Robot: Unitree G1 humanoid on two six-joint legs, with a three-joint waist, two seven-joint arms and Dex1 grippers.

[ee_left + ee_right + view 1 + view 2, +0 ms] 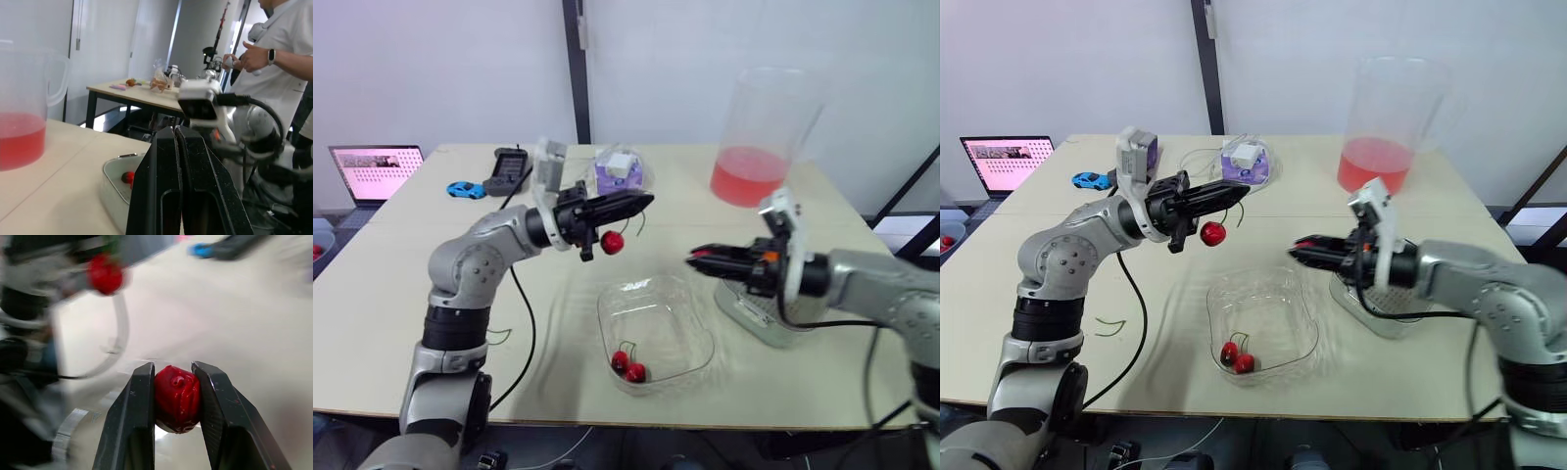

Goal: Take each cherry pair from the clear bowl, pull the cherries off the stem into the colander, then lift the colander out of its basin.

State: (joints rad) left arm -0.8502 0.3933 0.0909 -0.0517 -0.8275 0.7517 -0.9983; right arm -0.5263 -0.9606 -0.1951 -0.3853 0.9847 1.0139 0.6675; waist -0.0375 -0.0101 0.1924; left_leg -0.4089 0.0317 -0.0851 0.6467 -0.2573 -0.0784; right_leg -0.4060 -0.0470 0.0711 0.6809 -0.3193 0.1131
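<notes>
**Two Grippers, Two Cherries, Over a Pale Table**

The table (391,294) was pale and smooth. Nearest, at 6 o'clock by the front edge, sat the clear bowl (656,333). One cherry pair (628,365) lay in its near corner. A loose green stalk (1107,326) lay on the table at 8 o'clock from the bowl.

At 3 o'clock, just beside the bowl, stood the white basin (115,181) with the colander (1393,302) inside it. One loose cherry (128,177) lay in there.

The right gripper (695,257) hung above the gap between the bowl and the basin. Its two fingers were squeezed on a single cherry (177,399).

The left gripper (646,203) was up in the air at 11 o'clock from the bowl. Its fingers were pressed tight together on a thin stem (1240,215). Another red cherry (612,242) hung just under those fingers.

Farther back stood a tall clear jug (759,137) at 1 o'clock, with red drink at its bottom. A purple pack (622,168) sat at 12 o'clock. A black box (509,171) and a little blue toy car (465,189) sat at 11 o'clock. An open laptop (375,168) stood at 10 o'clock.

Behind the table rose a plain white wall (450,69) with a dark post (573,69). In the left wrist view, a person (283,63) in a white shirt stood past the basin, and another table (142,95) stood farther off.
</notes>
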